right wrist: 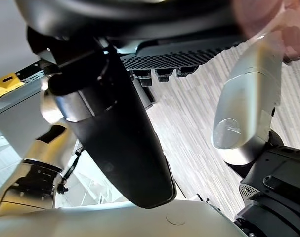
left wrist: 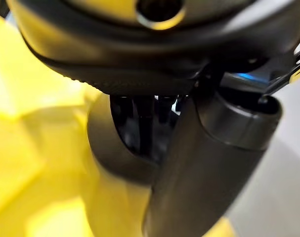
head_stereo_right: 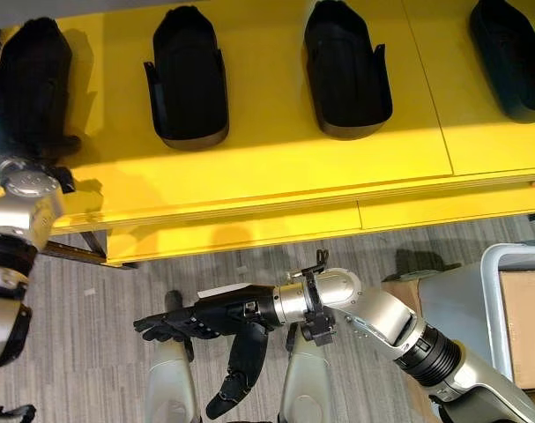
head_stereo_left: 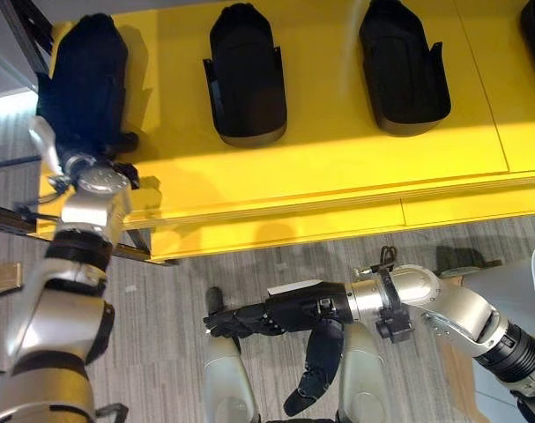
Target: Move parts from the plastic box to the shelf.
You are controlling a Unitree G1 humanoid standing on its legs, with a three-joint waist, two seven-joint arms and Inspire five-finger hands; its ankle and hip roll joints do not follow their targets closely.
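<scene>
at the shelf's left end, the left hand point(head_stereo_left: 91, 163) sits against a black part point(head_stereo_left: 84, 75), apparently setting it in line; i cannot tell its grip. right hand point(head_stereo_left: 276, 317) hangs low, fingers straight, empty. three more parts point(head_stereo_left: 247, 75) lie on the yellow shelf point(head_stereo_left: 338, 159), above grey striped floor point(head_stereo_left: 276, 256).

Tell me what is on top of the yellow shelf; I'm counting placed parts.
Four black parts lie on the yellow shelf; the leftmost part has the left robot hand on it, fingers hidden.
</scene>
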